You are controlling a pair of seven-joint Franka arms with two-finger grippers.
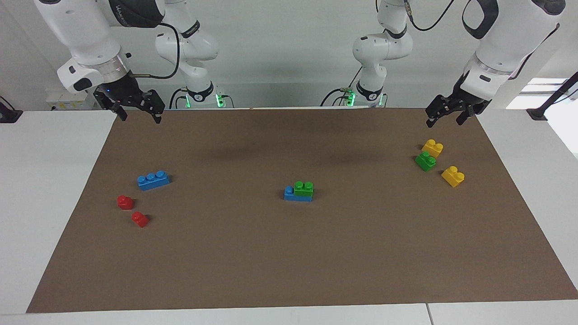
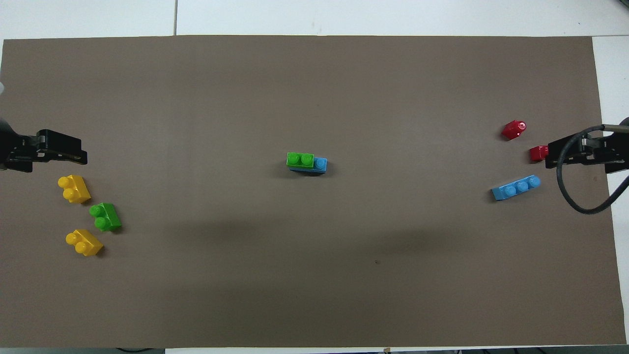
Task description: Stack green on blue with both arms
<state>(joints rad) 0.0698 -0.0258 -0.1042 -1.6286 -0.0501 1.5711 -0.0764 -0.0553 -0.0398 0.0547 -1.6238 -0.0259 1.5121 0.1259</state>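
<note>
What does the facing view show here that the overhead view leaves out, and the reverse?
Only the facing view shows much of both arms, with the left gripper and right gripper raised off the brown mat. Only the overhead view shows three studs of the stack from above. Both show the green brick on the blue brick mid-mat, one blue stud uncovered.

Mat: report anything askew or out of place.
Nothing stands out. The stacked green brick sits squarely on the blue brick, covering two studs and leaving one bare. The other bricks lie upright.
</note>
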